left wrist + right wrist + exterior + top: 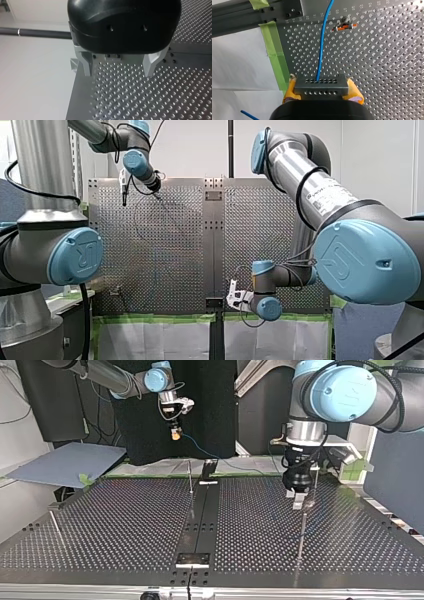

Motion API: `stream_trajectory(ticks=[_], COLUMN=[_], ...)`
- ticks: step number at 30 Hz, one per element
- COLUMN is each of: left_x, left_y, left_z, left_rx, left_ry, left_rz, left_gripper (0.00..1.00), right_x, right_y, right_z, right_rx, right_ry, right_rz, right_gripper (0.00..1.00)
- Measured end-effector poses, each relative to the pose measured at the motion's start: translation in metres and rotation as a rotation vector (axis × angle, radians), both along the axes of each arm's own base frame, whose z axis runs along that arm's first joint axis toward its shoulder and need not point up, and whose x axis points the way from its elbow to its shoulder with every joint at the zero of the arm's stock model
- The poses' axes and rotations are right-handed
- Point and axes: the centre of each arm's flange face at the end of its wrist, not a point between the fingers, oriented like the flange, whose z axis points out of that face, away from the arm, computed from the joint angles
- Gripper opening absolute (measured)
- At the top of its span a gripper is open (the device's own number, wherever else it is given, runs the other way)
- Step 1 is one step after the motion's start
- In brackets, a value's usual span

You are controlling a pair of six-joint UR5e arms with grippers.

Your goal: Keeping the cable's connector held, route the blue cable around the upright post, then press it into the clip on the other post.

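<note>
Right gripper [322, 88] fingers pinch connector [321, 85] between yellow pads [290, 90]; blue cable [322, 50] runs ahead over surface [387, 75]. Left gripper [117, 67] fingers spread, empty (hovering high). Risk: cable drawn taut at post [190, 477] could twist connector out of pads.

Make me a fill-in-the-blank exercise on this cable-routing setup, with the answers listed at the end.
1. My right gripper is shut on the cable at its metal ___.
2. That cable is ___ in colour.
3. The fingers of my left gripper stand ___, with nothing between them.
4. The pads of my right gripper are ___.
Missing words: connector, blue, open, yellow.
</note>
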Motion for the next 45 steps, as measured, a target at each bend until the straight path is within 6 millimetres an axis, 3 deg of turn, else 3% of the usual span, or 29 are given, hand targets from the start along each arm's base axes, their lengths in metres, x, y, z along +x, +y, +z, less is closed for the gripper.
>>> stream_trajectory(ticks=[9, 16, 31, 45], left_x=[0.001, 0.012, 0.045, 0.064], left_y=[-0.022, -0.042, -0.052, -0.067], left_z=[-0.009, -0.027, -0.069, -0.076], left_rx=[0.089, 0.163, 0.325, 0.408], left_ry=[-0.01, -0.022, -0.003, -0.048], left_rz=[-0.052, -0.078, -0.02, 0.058], left_gripper=[1.0, 1.0, 1.0, 1.0], right_x=[0.001, 0.002, 0.004, 0.005], right_y=[0.001, 0.001, 0.002, 0.003], right_z=[0.0, 0.0, 0.0, 0.0], right_rx=[0.0, -0.001, 0.0, -0.001], right_ry=[0.0, -0.003, -0.004, -0.007], right_rz=[0.004, 0.016, 0.021, 0.023], right_gripper=[0.0, 0.0, 0.0, 0.0])
